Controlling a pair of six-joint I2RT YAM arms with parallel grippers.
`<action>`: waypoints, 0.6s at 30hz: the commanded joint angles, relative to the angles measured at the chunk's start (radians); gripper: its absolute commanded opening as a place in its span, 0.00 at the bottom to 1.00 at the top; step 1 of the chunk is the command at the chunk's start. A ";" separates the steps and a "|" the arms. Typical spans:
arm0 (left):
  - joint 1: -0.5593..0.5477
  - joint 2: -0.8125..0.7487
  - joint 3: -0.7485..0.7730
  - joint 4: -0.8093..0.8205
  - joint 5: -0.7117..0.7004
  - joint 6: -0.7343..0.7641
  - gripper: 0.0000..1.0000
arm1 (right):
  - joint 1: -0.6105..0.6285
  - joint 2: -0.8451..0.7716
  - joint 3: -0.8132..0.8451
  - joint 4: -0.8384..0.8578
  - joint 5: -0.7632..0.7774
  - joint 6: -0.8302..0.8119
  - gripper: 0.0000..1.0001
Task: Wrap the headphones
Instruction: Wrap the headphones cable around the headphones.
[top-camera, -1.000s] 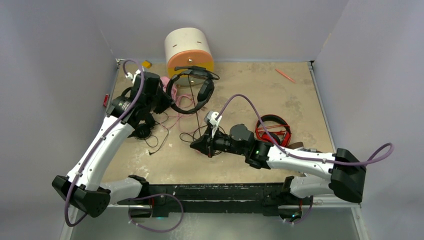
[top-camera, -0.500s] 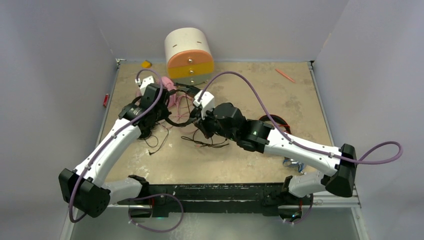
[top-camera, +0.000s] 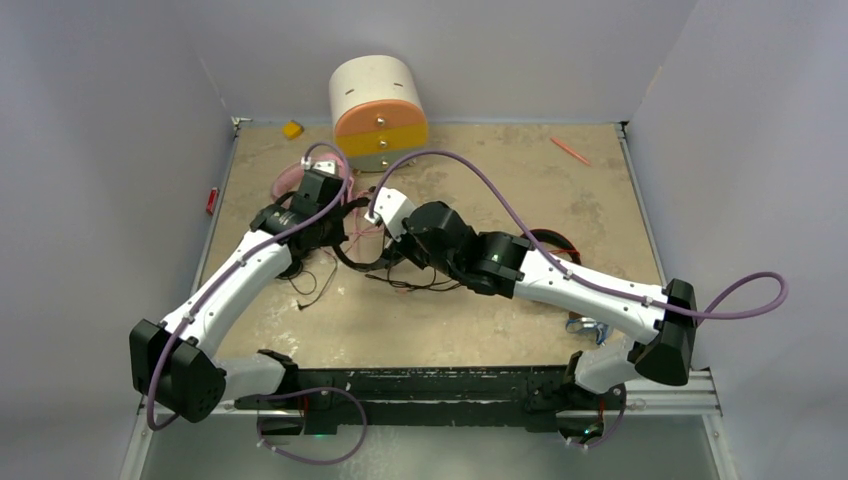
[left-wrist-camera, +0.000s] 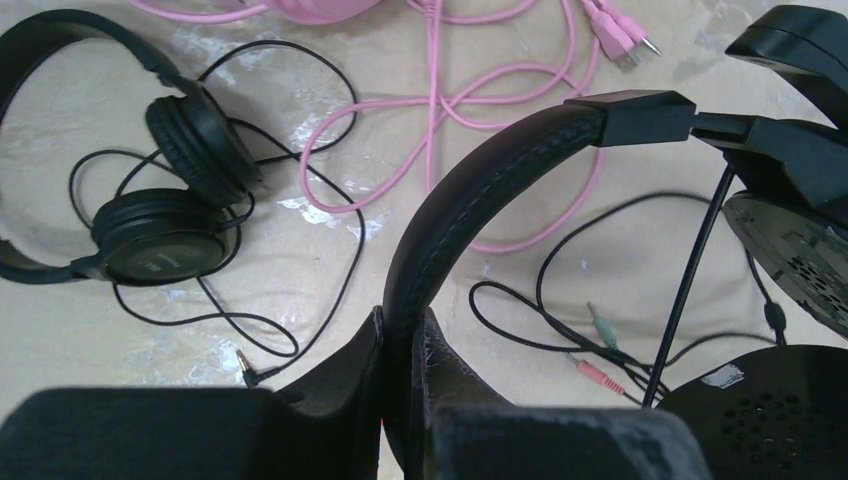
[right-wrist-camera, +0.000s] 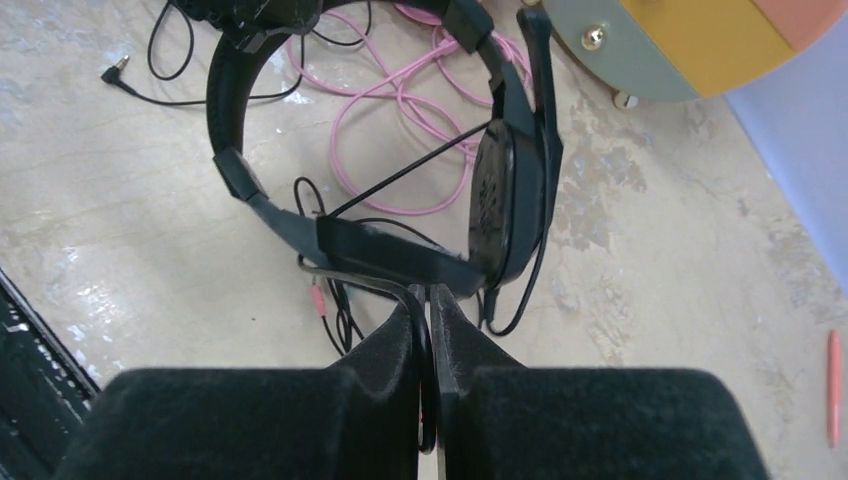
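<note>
My left gripper (left-wrist-camera: 405, 322) is shut on the padded band of a black headset with a microphone arm (left-wrist-camera: 470, 190), held well above the table. My right gripper (right-wrist-camera: 430, 296) is shut on that headset's thin black cable (right-wrist-camera: 372, 282), close under its ear cup (right-wrist-camera: 505, 200). The cable's pink and green plugs (left-wrist-camera: 598, 370) trail on the table. From above, both grippers meet at the headset (top-camera: 352, 256) in the table's middle left. Other headphones lie around: black ones (left-wrist-camera: 170, 205), pink ones with a loose cable (left-wrist-camera: 450, 100), red ones (top-camera: 552, 240) mostly hidden behind my right arm.
The white-orange-yellow drawer box (top-camera: 380, 108) stands at the back. An orange pen (top-camera: 570, 151) lies at the back right and a small yellow piece (top-camera: 292, 129) at the back left. Grey walls close in three sides.
The left arm has brought the black headset down and forward from in front of the drawer box. The right gripper has swung back to the headset, with its cable.
</note>
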 joint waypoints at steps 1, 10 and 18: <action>0.001 -0.023 -0.021 0.058 0.141 0.122 0.00 | 0.005 -0.035 0.051 0.084 0.089 -0.078 0.08; 0.001 -0.004 -0.040 0.035 0.286 0.206 0.00 | -0.026 0.017 0.055 0.169 0.202 -0.106 0.23; -0.008 -0.002 -0.020 -0.010 0.399 0.233 0.00 | -0.194 0.078 0.144 0.012 0.099 0.011 0.20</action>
